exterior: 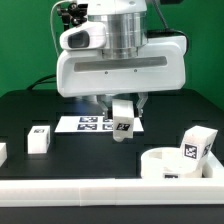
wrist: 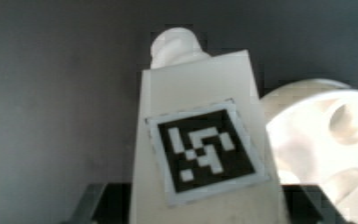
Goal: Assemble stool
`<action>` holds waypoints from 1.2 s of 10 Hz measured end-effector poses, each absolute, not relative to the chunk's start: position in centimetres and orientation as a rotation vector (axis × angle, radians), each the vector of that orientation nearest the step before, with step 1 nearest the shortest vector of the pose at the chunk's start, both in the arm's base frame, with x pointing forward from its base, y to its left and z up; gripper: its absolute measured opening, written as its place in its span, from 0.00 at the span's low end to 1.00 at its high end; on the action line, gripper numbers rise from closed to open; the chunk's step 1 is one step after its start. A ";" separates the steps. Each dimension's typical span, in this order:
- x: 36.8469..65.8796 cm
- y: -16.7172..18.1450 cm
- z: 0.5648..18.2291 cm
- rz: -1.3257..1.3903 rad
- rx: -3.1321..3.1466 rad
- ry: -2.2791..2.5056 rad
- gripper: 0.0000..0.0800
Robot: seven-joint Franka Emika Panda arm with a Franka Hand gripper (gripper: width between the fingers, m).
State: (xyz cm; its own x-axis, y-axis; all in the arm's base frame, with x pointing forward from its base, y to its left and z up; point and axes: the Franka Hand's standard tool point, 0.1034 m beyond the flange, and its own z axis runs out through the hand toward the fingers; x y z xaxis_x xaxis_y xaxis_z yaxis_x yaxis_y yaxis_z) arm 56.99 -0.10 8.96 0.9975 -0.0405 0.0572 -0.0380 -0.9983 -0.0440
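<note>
While your Panda arm hangs over the middle of the black table [exterior: 60, 112], its gripper [exterior: 121, 106] is clamped on one white leg block [exterior: 122, 122]. The block is tilted, and its black-and-white tag faces the exterior camera. You cannot tell whether its lower end touches the table. Just behind it lies the marker board [exterior: 88, 123], flat on the table.

In the wrist view the held leg block [wrist: 197, 130] fills the centre, with its tag toward the lens and a rounded peg [wrist: 176, 45] at its far end. The pale curve of the round seat [wrist: 327, 125] shows beside it.

The seat [exterior: 165, 168] rests near the front rail [exterior: 100, 192], on the exterior view's right and well apart from the gripper. A second leg block [exterior: 197, 145] rises at the seat's far side. A third leg block [exterior: 40, 138] stands alone on the table toward the exterior view's left.
</note>
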 end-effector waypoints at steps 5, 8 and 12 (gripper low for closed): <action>58.7 -0.2 10.2 -0.593 -3.049 0.160 0.41; 58.6 -0.2 10.1 -0.589 -3.050 0.159 0.41; 61.0 2.0 11.3 -0.652 -2.983 0.177 0.41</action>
State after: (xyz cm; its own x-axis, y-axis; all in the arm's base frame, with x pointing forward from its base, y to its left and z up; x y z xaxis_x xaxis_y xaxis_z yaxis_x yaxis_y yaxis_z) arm 61.03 2.04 11.31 0.9026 -0.1304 0.4104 -0.0950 -0.9899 -0.1055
